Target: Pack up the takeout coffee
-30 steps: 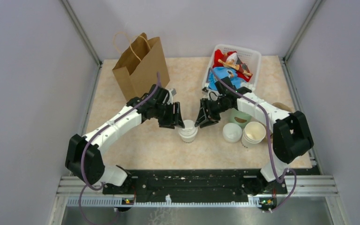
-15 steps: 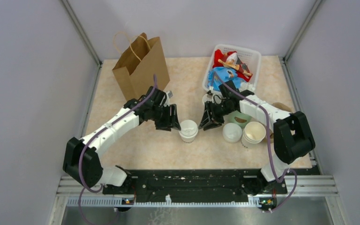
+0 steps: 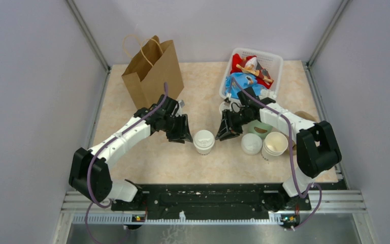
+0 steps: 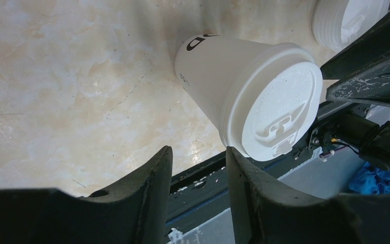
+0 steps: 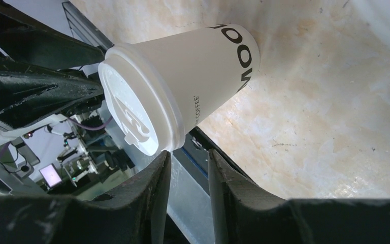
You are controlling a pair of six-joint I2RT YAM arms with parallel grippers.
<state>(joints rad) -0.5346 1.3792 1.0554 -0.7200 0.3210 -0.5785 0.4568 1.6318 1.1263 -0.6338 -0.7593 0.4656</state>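
The takeout coffee (image 3: pixel 203 141) is a white paper cup with black lettering and a white lid. It stands upright on the table between my two grippers. It also shows in the left wrist view (image 4: pixel 233 81) and the right wrist view (image 5: pixel 203 66). My left gripper (image 3: pixel 184 133) is just left of the cup, apart from it, its jaws a little open and empty (image 4: pixel 198 150). My right gripper (image 3: pixel 222 132) is just right of the cup, apart from it, its jaws a little open and empty (image 5: pixel 189 152).
A brown paper bag (image 3: pixel 152 71) stands open at the back left. A white basket (image 3: pixel 277 63) with coloured items sits at the back right. Loose white lids (image 3: pixel 251 144) and a stack of lidless cups (image 3: pixel 274 145) stand right of the coffee.
Both grippers have drawn back from the cup, the left one to the left and the right one to the right. The cup has stayed in place.
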